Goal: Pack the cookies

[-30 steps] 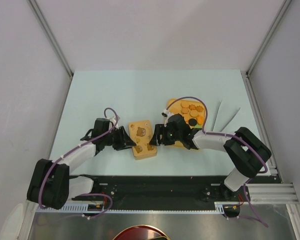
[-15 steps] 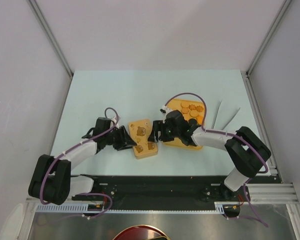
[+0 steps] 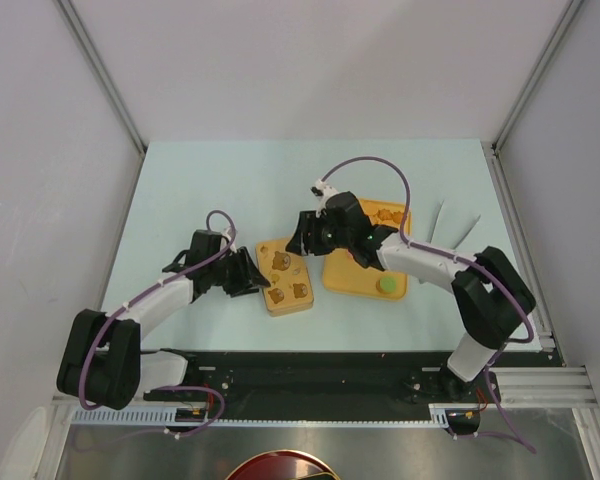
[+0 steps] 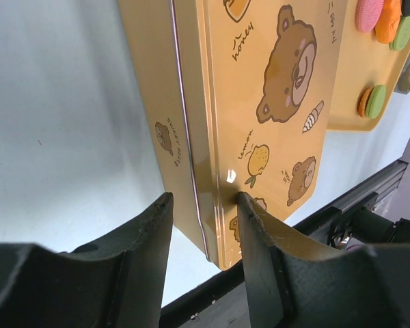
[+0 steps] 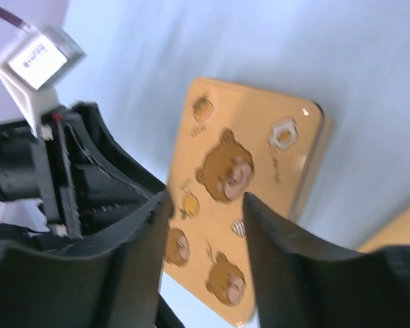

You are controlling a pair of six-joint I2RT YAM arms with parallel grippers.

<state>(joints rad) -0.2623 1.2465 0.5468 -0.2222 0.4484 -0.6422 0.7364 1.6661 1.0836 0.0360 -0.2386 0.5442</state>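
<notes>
Orange tray [image 3: 345, 275] — cookies [image 3: 387, 285] inside, closed tin beside

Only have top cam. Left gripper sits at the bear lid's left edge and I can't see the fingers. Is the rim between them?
Observer: Yes. In the left wrist view the left gripper is astride a corner of the lid, with one finger outside the side wall and the other on the printed top. Can't tell if it's clamped.
Operator: Right gripper holding anything?
Observer: No. The right wrist view shows it open and empty, above the lid.
Operator: Tray contents? Arm blocks most of it.
Observer: The left wrist view catches cookies at its edge: one pink, with orange and green beside it.
</notes>
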